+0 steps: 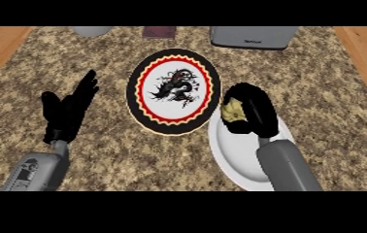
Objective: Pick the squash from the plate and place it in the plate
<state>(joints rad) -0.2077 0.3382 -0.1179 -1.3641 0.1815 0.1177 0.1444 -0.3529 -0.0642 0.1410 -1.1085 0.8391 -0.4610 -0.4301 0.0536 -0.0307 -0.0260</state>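
Observation:
A pale yellow squash [231, 109] lies at the far end of a plain white plate [231, 159] on the right of the counter. My right hand [254, 111] is over that plate with its fingers curled round the squash, hiding most of it. To the left of it sits a round plate [174, 91] with a black rim, a red and yellow zigzag ring and a black dragon figure on white; nothing lies on it. At the left my left hand [68, 110] rests open, fingers straight and pointing away from me.
Along the counter's far edge stand a grey appliance [254, 36], a dark reddish object [160, 31] and a pale grey round object [91, 30]. Wooden strips border the speckled stone counter at both sides.

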